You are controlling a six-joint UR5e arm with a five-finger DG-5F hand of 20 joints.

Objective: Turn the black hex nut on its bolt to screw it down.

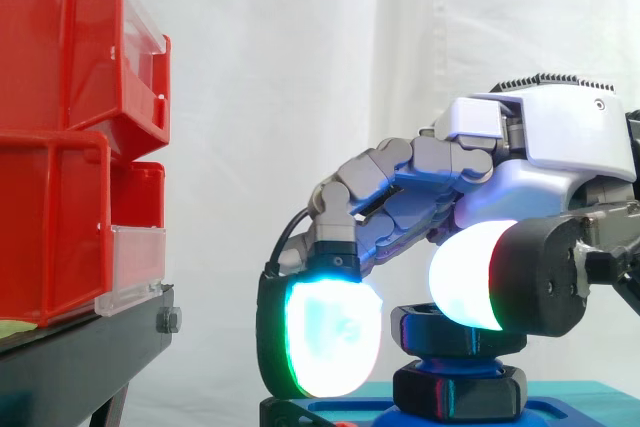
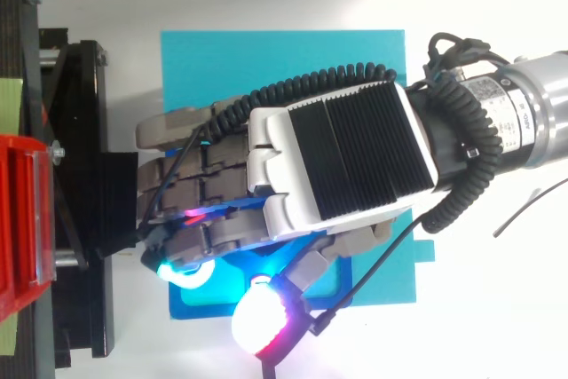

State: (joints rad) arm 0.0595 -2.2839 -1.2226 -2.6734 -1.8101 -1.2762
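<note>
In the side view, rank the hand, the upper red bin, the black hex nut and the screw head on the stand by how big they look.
1. hand, largest
2. upper red bin, though the frame crops it
3. black hex nut
4. screw head, smallest

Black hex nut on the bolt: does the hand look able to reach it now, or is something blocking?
Probably yes. In the side view the hand hangs directly over the black hex nut with nothing between them. The red bins stand away at the side. Contact I cannot judge.
</note>
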